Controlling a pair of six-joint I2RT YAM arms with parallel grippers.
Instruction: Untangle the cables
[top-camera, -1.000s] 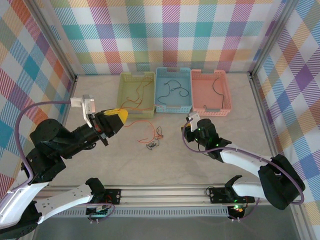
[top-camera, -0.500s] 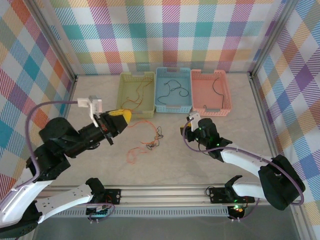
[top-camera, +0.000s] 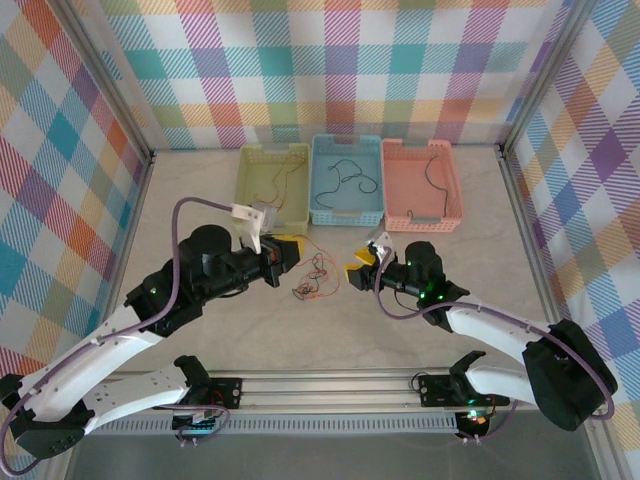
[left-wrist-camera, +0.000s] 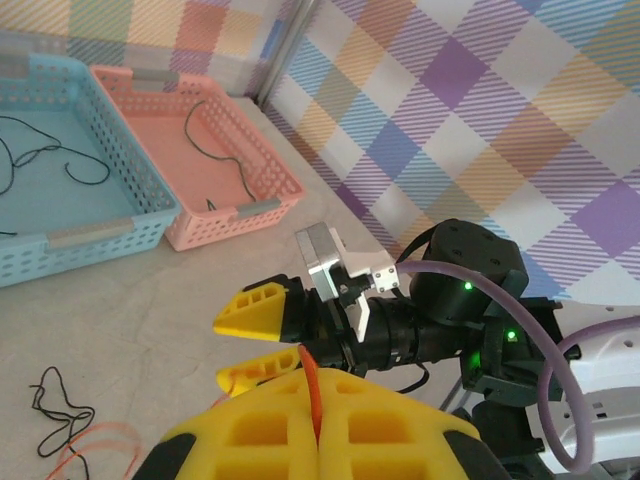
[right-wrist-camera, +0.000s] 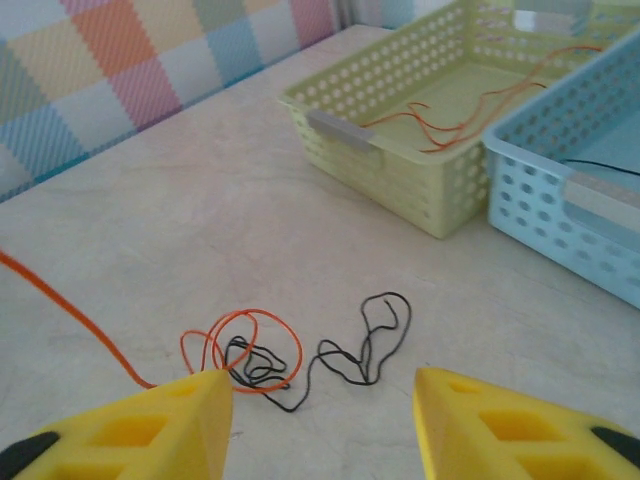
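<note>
A small tangle of thin orange cable (right-wrist-camera: 262, 350) and black cable (right-wrist-camera: 372, 340) lies on the table's middle (top-camera: 310, 282). My left gripper (top-camera: 286, 250) sits just left of and above the tangle, its yellow fingers (left-wrist-camera: 250, 440) shut on an orange cable (left-wrist-camera: 314, 385) that rises between them. The same orange strand (right-wrist-camera: 70, 303) runs off to the left in the right wrist view. My right gripper (top-camera: 357, 264) faces the tangle from the right and stands open (right-wrist-camera: 320, 425), with the black cable just ahead of its gap. The left wrist view shows it with jaws apart (left-wrist-camera: 255, 338).
Three baskets stand along the back: green (top-camera: 247, 190) with orange wires, blue (top-camera: 346, 216) with black wires, and pink (top-camera: 455, 195) with one black wire. The green basket's corner (right-wrist-camera: 340, 130) is close behind the tangle. Checked walls enclose the table.
My left arm has swung right toward the tangle, dragging the orange cable with it. The right gripper has turned toward the tangle, its yellow fingers now showing apart.
</note>
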